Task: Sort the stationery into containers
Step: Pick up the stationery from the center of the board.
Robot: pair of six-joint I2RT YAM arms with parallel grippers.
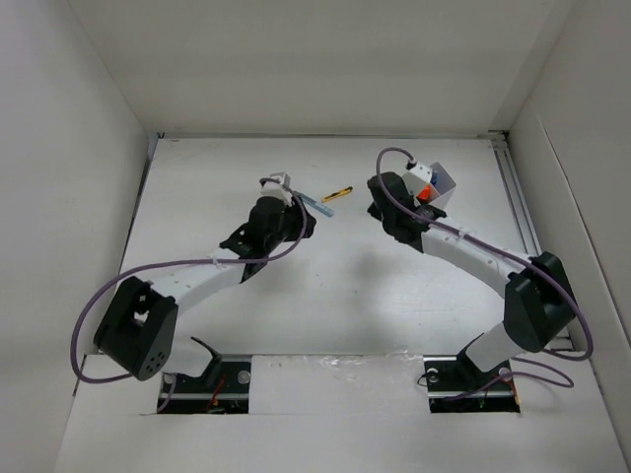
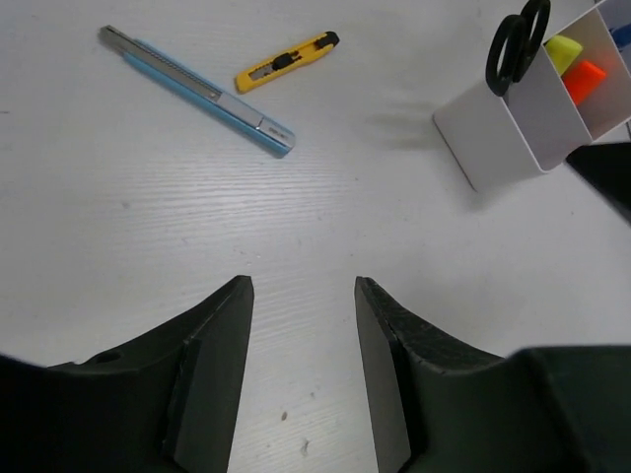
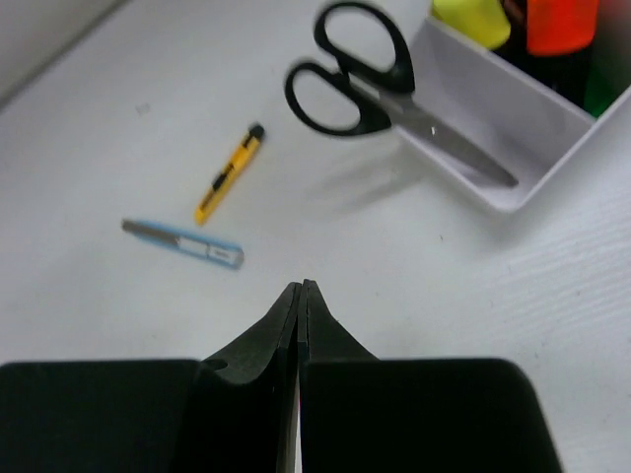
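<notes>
Left end effector (image 2: 302,286) parted above table (image 2: 296,197), yellow cutter (image 2: 286,61) and box (image 2: 503,138) well ahead

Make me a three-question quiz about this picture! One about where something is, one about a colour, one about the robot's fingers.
1. Where are the scissors?
A. on a shelf
B. in the white box
C. on the floor
2. What colour is the small cutter?
A. yellow
B. green
C. pink
3. How are the right fingers?
A. wide open
B. gripping something
C. shut, empty
Answers: 1 B, their blades sit inside the box. 2 A, it is yellow with black. 3 C, they touch with nothing between.
</notes>
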